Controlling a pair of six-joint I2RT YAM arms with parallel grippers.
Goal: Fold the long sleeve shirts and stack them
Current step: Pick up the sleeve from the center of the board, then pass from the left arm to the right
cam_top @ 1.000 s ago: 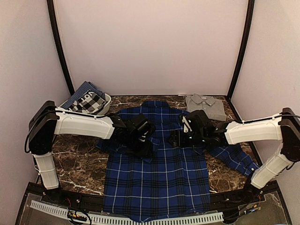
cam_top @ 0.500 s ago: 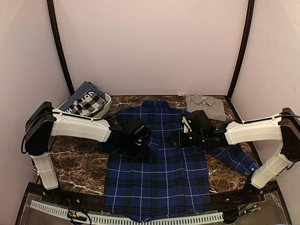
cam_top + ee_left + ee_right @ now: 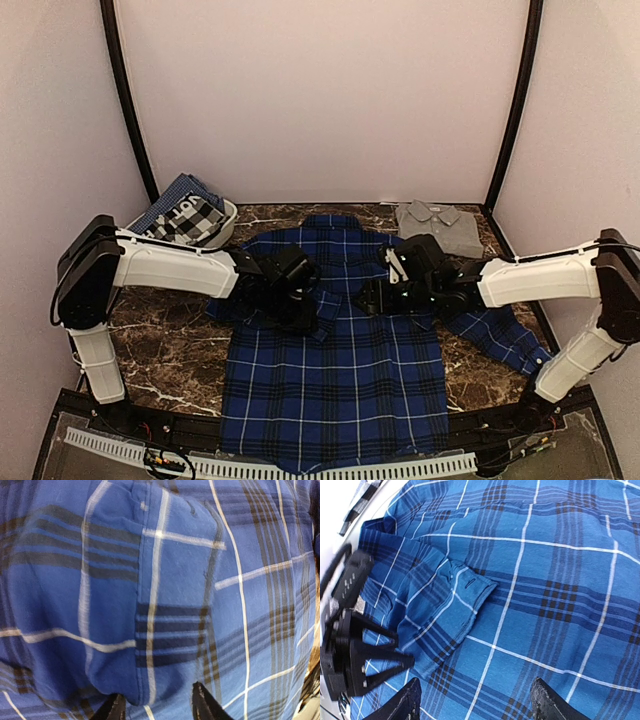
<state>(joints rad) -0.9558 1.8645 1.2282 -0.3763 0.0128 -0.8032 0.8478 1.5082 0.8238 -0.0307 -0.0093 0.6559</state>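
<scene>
Room: plain pale walls (image 3: 320,100) close on three sides, and two black poles (image 3: 125,100) rise at the back corners.
Surface: a dark brown marble table (image 3: 165,350) with white veins shows bare to the left and to the right of my jaws. A white slotted rail (image 3: 270,465) runs along the near edge, behind my jaws on the side of my bases.
Plaid shirt (image 3: 335,380): blue and black, spread flat on the marble directly under both my jaws. The collar points to the back wall and the hem reaches the near edge.
Cuff (image 3: 150,605): one sleeve is folded in over the chest, and the cuff end lies in the gap of my left jaws.
Left gripper (image 3: 303,312): low over the shirt. The fingers stand apart and do not press the cuff. Whether the tips touch the cloth, I cannot tell.
Right gripper (image 3: 372,297): near my left one and facing it. The jaws are wide apart above flat plaid cloth and hold nothing.
Other sleeve (image 3: 505,340): stretched out on the marble to the right of my right jaws.
Grey shirt (image 3: 440,228): folded, beyond my right jaws at the back right corner, well apart from my left jaws.
Basket (image 3: 228,222): white, beyond my left jaws at the back left corner, with checked cloth (image 3: 190,215) inside.
</scene>
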